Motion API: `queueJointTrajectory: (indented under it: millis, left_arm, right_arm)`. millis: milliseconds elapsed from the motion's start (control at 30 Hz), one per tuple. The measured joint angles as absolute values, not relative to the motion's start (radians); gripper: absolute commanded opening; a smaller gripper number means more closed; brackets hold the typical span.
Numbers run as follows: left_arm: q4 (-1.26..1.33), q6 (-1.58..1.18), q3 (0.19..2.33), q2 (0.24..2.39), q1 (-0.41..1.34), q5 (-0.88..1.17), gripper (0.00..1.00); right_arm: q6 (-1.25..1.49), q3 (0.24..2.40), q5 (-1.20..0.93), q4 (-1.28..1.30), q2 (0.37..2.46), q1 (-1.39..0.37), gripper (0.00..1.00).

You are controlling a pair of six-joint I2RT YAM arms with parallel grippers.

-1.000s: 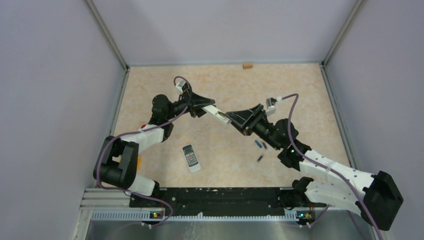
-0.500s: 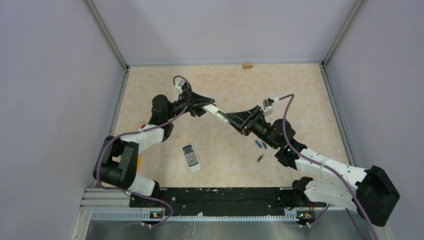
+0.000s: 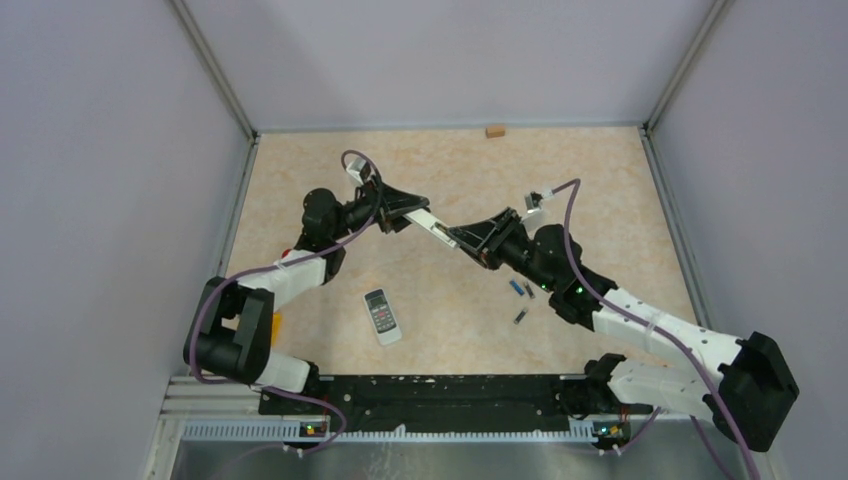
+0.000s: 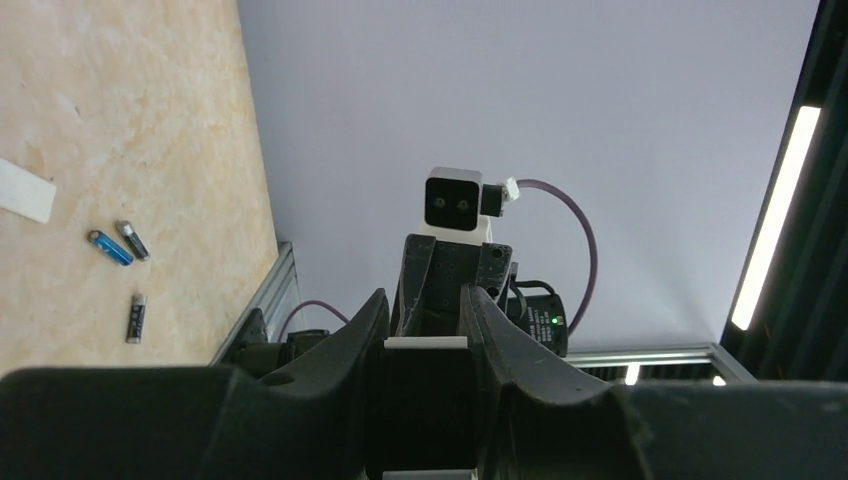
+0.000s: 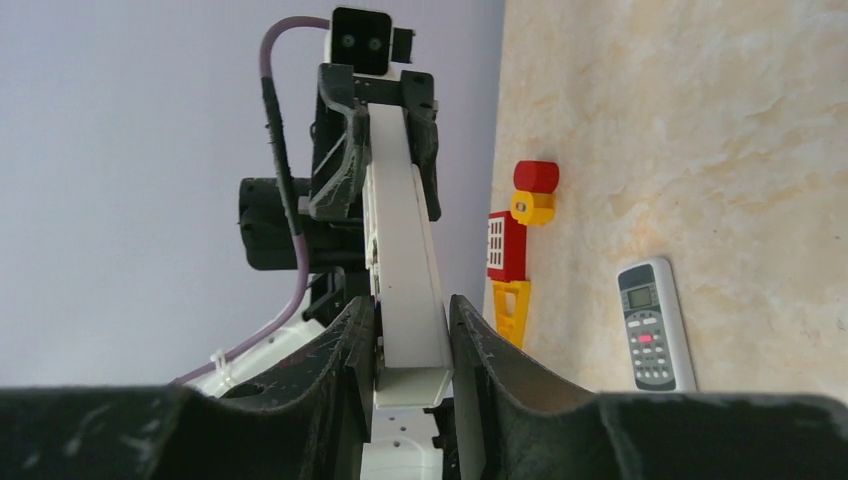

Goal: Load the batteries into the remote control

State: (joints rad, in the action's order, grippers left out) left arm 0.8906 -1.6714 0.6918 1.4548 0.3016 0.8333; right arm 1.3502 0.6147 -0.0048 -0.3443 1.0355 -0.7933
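Note:
A long white remote (image 3: 432, 225) is held in the air between both grippers. My left gripper (image 3: 402, 212) is shut on its far-left end; in the left wrist view only a white edge (image 4: 425, 343) shows between the jaws. My right gripper (image 3: 468, 238) is closed around its other end, and the remote (image 5: 405, 240) sits snugly between its fingers (image 5: 410, 305). Three batteries lie on the table under the right arm: a bluish one (image 3: 517, 288), a dark one beside it (image 3: 529, 291) and a dark one (image 3: 520, 317) nearer. They also show in the left wrist view (image 4: 108, 247).
A second small remote (image 3: 381, 316) lies face up on the table at the near left. A flat white piece (image 4: 22, 190) lies near the batteries. Red and yellow toy parts (image 5: 520, 240) sit by the left wall. A small wooden block (image 3: 494, 130) is at the far edge.
My right gripper has closed on the white remote. The left gripper and the batteries have stayed put.

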Motion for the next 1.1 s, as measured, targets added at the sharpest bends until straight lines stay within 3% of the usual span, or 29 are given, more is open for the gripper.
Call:
queueJointTrajectory:
  millis: [133, 300, 400, 500, 667, 767, 900, 1100]
  left_arm:
    - [0.865, -1.630, 0.696, 1.431, 0.302, 0.819, 0.00]
    - [0.781, -1.541, 0.726, 1.420, 0.303, 0.822, 0.00]
    - [0.656, -1.412, 0.766, 1.382, 0.303, 0.835, 0.00]
    - [0.486, -1.226, 0.832, 1.330, 0.303, 0.842, 0.00]
    - [0.303, -0.973, 0.904, 1.287, 0.298, 0.848, 0.00]
    - [0.236, -0.881, 0.907, 1.288, 0.295, 0.859, 0.00]
    - [0.170, -0.775, 0.907, 1.286, 0.292, 0.884, 0.00]
    - [0.083, -0.621, 0.907, 1.249, 0.292, 0.901, 0.00]
  right_arm:
    - [1.321, 0.661, 0.012, -0.255, 1.038, -0.794, 0.30]
    - [1.268, 0.684, 0.038, -0.192, 1.050, -0.794, 0.69]
    - [1.215, 0.682, 0.052, -0.162, 1.049, -0.793, 0.81]
    - [1.165, 0.669, 0.043, -0.189, 1.035, -0.785, 0.85]
    - [1.089, 0.646, 0.008, -0.257, 0.966, -0.765, 0.83]
    - [1.029, 0.649, -0.002, -0.252, 0.937, -0.760, 0.74]
    - [0.905, 0.730, 0.073, -0.035, 0.939, -0.747, 0.56]
    - [0.741, 0.895, 0.197, 0.278, 1.046, -0.690, 0.42]
